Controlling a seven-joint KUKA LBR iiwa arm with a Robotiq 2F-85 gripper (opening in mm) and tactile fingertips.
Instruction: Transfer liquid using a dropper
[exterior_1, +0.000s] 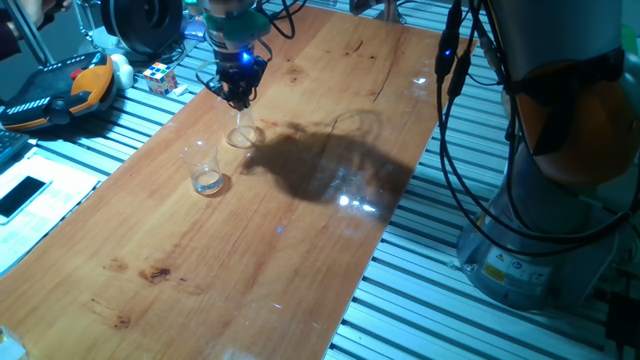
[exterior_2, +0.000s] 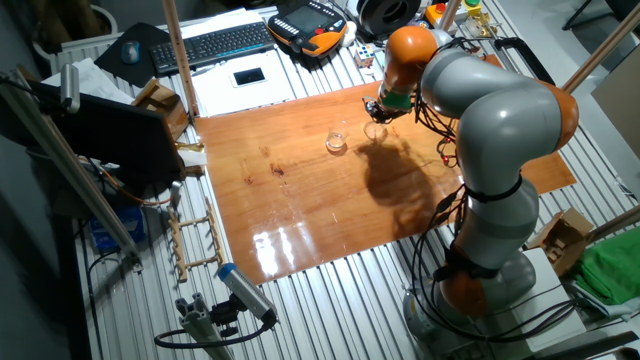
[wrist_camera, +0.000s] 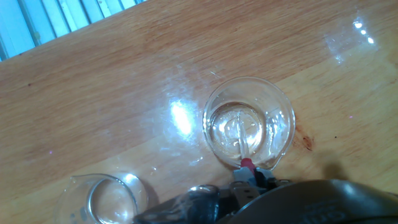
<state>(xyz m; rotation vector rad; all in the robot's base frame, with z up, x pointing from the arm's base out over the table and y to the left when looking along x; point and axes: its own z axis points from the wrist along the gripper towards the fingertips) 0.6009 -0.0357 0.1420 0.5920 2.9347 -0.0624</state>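
Note:
My gripper (exterior_1: 238, 95) hangs over the far part of the wooden table (exterior_1: 250, 260) and is shut on the dropper (wrist_camera: 240, 138), a thin clear tube with a red end (wrist_camera: 247, 163) at my fingers. The tube points down into the clear glass beaker (wrist_camera: 214, 106), also seen in one fixed view (exterior_1: 241, 136). A shallow colourless liquid (wrist_camera: 264, 132) glints in the beaker around the tube's tip. The clear tumbler (exterior_1: 205, 168) stands upright just beside the beaker, toward the camera; in the hand view its rim (wrist_camera: 93, 199), wall and base show at the bottom left.
A Rubik's cube (exterior_1: 160, 77) and an orange-black teach pendant (exterior_1: 60, 90) lie off the table's far left end. A phone (exterior_1: 22, 195) lies at the left. The robot's base and cables (exterior_1: 520, 230) stand at the right edge. A keyboard (exterior_2: 215, 42) lies behind the table.

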